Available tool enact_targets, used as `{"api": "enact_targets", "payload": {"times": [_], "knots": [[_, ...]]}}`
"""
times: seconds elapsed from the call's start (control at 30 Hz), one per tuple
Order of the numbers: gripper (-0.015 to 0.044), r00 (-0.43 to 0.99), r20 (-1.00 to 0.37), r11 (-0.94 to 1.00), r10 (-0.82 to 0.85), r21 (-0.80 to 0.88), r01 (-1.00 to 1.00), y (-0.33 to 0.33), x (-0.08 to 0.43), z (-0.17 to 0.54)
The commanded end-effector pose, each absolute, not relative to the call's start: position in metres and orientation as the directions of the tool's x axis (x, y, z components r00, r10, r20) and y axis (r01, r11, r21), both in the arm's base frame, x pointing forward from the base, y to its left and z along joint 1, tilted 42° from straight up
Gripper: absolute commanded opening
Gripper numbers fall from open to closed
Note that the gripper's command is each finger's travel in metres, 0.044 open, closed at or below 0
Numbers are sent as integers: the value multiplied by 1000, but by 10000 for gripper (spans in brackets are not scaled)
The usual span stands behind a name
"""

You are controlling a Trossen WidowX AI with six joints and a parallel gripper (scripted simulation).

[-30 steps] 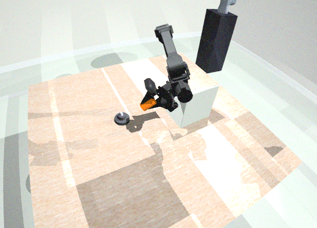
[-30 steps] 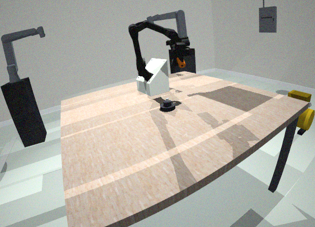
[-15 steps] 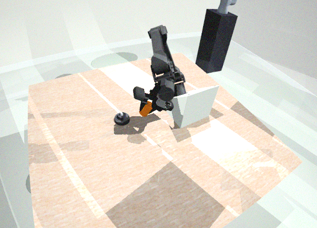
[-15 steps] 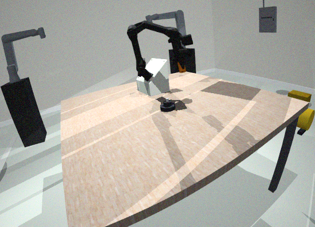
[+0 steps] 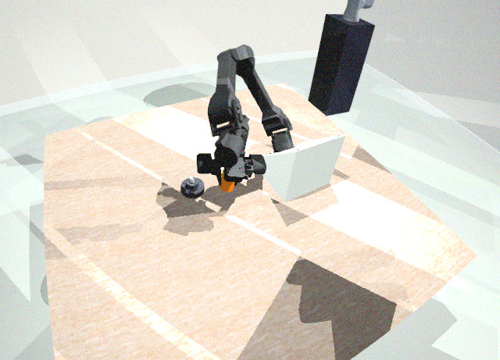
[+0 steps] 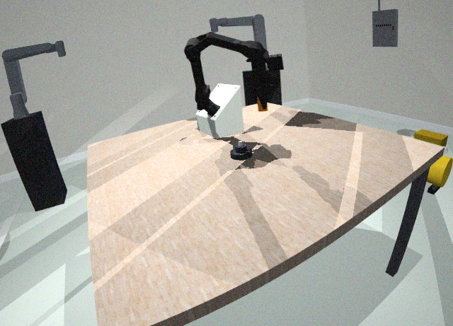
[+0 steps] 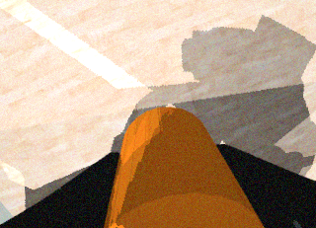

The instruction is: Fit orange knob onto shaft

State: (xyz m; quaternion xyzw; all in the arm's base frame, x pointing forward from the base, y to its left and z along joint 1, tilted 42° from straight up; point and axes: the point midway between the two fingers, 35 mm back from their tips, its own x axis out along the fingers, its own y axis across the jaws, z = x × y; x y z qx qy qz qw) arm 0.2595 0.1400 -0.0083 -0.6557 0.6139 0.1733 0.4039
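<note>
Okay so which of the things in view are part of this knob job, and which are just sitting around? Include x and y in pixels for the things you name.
Part of the job:
- orange knob (image 5: 227, 185) (image 6: 260, 106) (image 7: 170, 164), held in the gripper
- round pedestal (image 5: 196, 192) (image 6: 240, 155)
- silver shaft (image 5: 191, 180) (image 6: 240, 143)
- gripper

Just around:
- gray wall box (image 6: 384, 32)
- yellow block (image 6: 430, 136)
- yellow cylinder (image 6: 439, 171)
</note>
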Motion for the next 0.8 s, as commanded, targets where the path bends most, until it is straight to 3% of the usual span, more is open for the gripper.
{"api": "enact_targets", "payload": {"times": [0.0,0.77], "knots": [[0,105,-750,135,-653,-252,-958,136,263,-13],[0,90,-754,151,-651,-245,-958,65,286,-104]]}}
